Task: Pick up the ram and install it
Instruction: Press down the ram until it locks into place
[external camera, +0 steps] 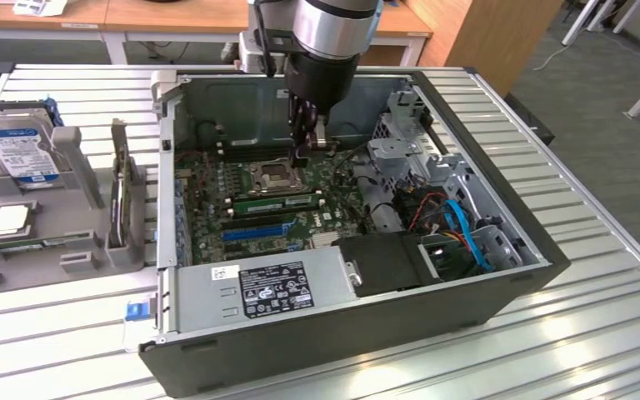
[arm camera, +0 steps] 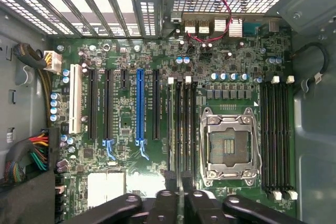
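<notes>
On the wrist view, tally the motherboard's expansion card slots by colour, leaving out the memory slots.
White slot: 1
Blue slot: 1
Black slots: 4, one of them short
Total: 6

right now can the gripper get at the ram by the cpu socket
Probably yes: the gripper hangs inside the open computer case close above the ram, nothing lies over it, and the CPU socket beside it sits low.
</notes>
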Available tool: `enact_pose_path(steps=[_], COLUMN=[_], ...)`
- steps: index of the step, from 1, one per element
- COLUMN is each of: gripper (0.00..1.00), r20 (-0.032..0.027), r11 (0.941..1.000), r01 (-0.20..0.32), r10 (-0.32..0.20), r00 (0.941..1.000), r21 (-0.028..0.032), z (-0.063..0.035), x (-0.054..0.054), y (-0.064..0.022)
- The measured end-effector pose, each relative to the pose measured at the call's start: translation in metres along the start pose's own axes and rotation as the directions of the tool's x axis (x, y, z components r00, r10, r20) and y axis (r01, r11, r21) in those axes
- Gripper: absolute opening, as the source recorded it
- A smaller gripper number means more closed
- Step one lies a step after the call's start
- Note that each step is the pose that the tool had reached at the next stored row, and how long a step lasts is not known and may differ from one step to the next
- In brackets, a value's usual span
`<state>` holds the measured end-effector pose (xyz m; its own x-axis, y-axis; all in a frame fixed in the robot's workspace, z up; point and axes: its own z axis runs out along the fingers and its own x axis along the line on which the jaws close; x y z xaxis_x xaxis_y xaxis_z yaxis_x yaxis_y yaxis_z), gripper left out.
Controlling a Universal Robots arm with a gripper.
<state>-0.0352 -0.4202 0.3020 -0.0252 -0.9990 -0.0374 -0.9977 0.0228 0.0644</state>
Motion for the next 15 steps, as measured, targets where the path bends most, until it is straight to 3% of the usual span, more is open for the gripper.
enact_pose_path(steps=[3, 9, 15], gripper=[0.10, 0.10, 0.10], r20=[0.0000, -0.0001, -0.0001], r11=[1.0000, 1.0000, 1.0000], r01=[0.000, 0.000, 0.000], r10=[0.000, 0.000, 0.000], r00=[1.0000, 1.0000, 1.0000], r21=[0.0000, 0.0000, 0.0000], z=[0.0000, 0.0000, -0.0005], x=[0.0000, 0.0000, -0.0002], y=[0.0000, -0.0001, -0.0077])
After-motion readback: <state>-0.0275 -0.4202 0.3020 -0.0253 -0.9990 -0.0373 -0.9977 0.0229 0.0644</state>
